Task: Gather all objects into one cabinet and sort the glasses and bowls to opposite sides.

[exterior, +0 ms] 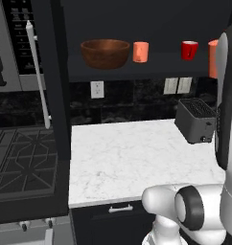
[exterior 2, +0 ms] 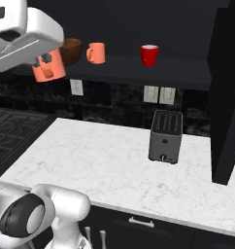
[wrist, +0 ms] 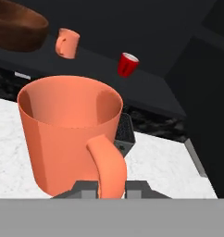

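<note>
Counter: white marble top [exterior: 137, 158], black backsplash with outlets behind.
Stove: black burners [exterior: 22, 162] at the counter's left end.
Toaster: grey [exterior 2: 165, 135], near the back wall.
Cabinet: dark shelf board [exterior 2: 139, 68] above the counter (door panel open).
On shelf: wooden bowl [exterior: 105, 53], orange mug [exterior: 141, 51] just beside it, red mug [exterior: 189, 50] apart.
Gripper: [wrist: 112, 187] pinching the handle of the salmon cup [wrist: 70, 134], held in the air in front of the shelf.

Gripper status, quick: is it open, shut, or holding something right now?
Gripper: shut on the handle of the salmon-orange mug, carried in the air in front of the cabinet shelf.
</note>
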